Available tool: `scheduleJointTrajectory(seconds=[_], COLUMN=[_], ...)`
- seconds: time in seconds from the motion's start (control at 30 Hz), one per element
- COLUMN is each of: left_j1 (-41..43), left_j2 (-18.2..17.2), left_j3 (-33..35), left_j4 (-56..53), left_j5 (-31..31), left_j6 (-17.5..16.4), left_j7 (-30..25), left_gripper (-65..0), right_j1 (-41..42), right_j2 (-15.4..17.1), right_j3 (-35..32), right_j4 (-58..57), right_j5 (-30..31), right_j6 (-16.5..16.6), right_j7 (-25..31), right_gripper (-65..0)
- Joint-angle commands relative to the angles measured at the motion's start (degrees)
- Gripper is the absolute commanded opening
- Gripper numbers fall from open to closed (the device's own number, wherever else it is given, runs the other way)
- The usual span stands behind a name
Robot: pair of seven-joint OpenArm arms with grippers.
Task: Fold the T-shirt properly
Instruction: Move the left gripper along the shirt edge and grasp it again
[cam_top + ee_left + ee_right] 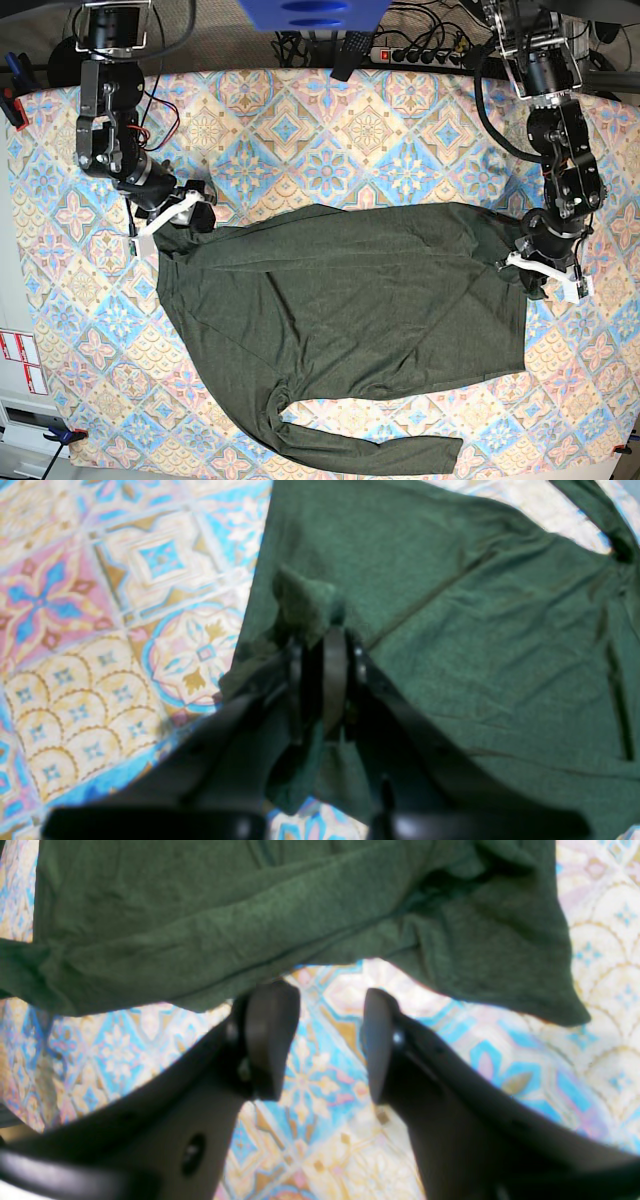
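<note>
We take this for a robotics lab: a desk under a patterned cloth [330,150], a power strip [415,57] with cables along its far edge, clamps [60,434] at corners.

— Where does the base view sit?
— High above, looking straight down on the whole patterned worktop [330,130], both arms in frame.
— And the wrist views?
— Each rides close behind its end effector, aimed along the fingers at cloth and worktop. The left end effector [325,630] sees the T-shirt [450,630] edge, the right end effector [322,1000] the opposite edge; base shares both.
</note>
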Motion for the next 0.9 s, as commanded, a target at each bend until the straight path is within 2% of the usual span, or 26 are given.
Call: scheduleJointTrajectory(seconds=[0.0,0.27,0.53,0.6,0.67,0.73,0.87], left_j1=[-1.71,-9.10,-10.42,-11.38,-11.47,-11.38,-10.59], left_j2=[-0.16,-0.16,-0.07,-0.07,-0.07,-0.07,-0.60], left_j3=[-0.29,-0.47,-0.03,-0.03,-0.03,0.06,-0.03], left_j4=[1.09,-13.42,-20.18,-22.03,-22.82,-22.82,-22.56], left_j5=[-0.34,-0.52,-0.43,-0.34,-0.34,-0.43,-1.05], left_j6=[-0.44,-0.44,-0.35,-0.27,0.35,2.55,3.16], left_j7=[-1.57,-2.28,-5.62,-5.35,-5.35,-5.26,-4.39], left_gripper=[-65.0,-65.0,-65.0,-60.9,-51.8,-42.9,-31.3], right_j1=[0.57,0.57,0.57,0.57,0.57,0.57,0.57], right_j2=[0.59,0.59,0.59,0.59,0.59,0.59,0.59], right_j3=[0.31,0.31,0.31,0.31,0.31,0.31,0.31], right_j4=[1.00,1.00,1.00,1.00,1.00,1.00,1.00], right_j5=[0.59,0.59,0.59,0.59,0.59,0.59,0.59], right_j6=[0.47,0.47,0.47,0.47,0.47,0.47,0.47], right_j7=[0.97,0.97,0.97,0.97,0.97,0.97,0.97], right_gripper=[-39.5,-39.5,-39.5,-39.5,-39.5,-39.5,-39.5])
